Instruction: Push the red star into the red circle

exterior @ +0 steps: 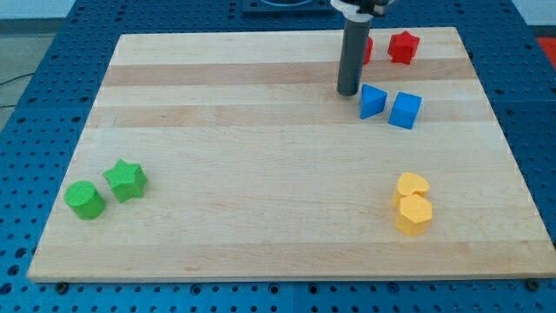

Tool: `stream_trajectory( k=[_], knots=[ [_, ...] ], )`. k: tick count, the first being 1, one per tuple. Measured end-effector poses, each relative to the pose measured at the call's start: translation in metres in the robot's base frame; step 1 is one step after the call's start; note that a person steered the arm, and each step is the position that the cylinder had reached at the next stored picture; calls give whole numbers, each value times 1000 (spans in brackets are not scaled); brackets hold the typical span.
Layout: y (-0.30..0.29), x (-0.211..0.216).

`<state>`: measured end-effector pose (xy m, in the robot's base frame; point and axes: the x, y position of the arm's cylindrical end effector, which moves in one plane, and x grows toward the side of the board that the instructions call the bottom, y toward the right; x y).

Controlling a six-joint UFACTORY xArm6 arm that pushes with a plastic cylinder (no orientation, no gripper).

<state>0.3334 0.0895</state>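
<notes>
The red star (pixel 403 47) lies near the view's top right of the wooden board. The red circle (pixel 367 49) sits just left of it, mostly hidden behind my rod; only its right edge shows. My tip (pixel 348 90) rests on the board below and slightly left of the red circle, a short gap left of the blue triangular block (pixel 372 101). The star and the circle stand apart with a small gap between them.
A blue cube (pixel 405 110) sits right of the blue triangular block. Two yellow blocks (pixel 413 185) (pixel 413 214) touch at the lower right. A green star (pixel 126 180) and a green cylinder (pixel 85 200) sit at the lower left. The board (pixel 261 174) lies on a blue perforated table.
</notes>
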Motion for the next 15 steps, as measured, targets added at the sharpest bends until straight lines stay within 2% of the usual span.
stream_trajectory(
  k=[2,4,5,6,8,9,10,11,12,15],
  knots=[
    [17,6],
    [127,-3],
    [164,-41],
    [178,-93],
    [59,-45],
    [119,-61],
    [167,-39],
    [186,-90],
    [147,-107],
    [-8,-86]
  ],
)
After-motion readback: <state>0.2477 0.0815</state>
